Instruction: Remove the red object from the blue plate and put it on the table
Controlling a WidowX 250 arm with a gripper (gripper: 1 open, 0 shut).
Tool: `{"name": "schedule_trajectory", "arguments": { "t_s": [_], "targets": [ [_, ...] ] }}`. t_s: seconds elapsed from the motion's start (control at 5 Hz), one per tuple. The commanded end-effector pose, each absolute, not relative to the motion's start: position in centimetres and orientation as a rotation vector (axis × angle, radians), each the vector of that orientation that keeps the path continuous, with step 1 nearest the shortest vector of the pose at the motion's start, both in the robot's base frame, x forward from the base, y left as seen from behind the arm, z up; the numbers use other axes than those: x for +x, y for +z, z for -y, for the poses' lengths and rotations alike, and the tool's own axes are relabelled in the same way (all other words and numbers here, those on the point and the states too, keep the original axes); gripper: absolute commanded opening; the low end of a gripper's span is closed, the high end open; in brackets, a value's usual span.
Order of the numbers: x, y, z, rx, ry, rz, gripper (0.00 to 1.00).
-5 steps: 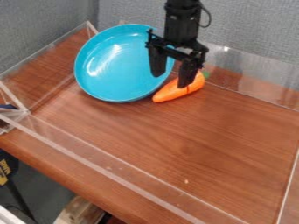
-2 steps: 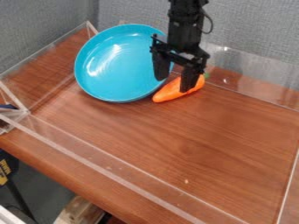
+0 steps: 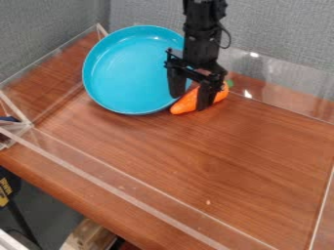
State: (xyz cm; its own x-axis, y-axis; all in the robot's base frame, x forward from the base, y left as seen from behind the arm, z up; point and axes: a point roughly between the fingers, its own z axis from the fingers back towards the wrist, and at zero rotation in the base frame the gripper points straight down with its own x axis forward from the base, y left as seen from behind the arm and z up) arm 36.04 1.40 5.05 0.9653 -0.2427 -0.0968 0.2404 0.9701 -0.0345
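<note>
Firstly, on the left side a low clear wall (image 3: 53,61) stands along the edge of the brown wooden table (image 3: 196,161). Next to it, in the far left part of the table, lies the big blue plate (image 3: 124,70). Its inside is bare and its right rim is close to the robot's fingers.

More to the right, the black gripper (image 3: 196,90) comes down from above, almost straight. Its two fingers (image 3: 177,86) point down and are spread apart, one on each side of the carrot (image 3: 202,100). The carrot lies on the table wood just beside the right rim of the plate, not inside the plate. Its pointed end looks toward the front left, and the small green end (image 3: 228,95) is at the back right. The thick middle part of the carrot is between the two fingers, and the pointed end comes out below them. The fingers seem near the carrot's sides or on them, but I cannot tell if they really press it or are only around it.

At the far right, another clear wall (image 3: 290,73) closes the table.
</note>
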Motion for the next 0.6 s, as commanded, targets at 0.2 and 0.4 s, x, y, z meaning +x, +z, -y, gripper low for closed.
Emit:
{"name": "schedule_trajectory", "arguments": {
  "t_s": [0.2, 0.4],
  "targets": [
    [37.48, 6.82, -2.99, -0.015, -0.322, -0.029, 0.00],
    [37.92, 6.24, -2.54, -0.019, -0.340, -0.029, 0.00]
  ]
}}
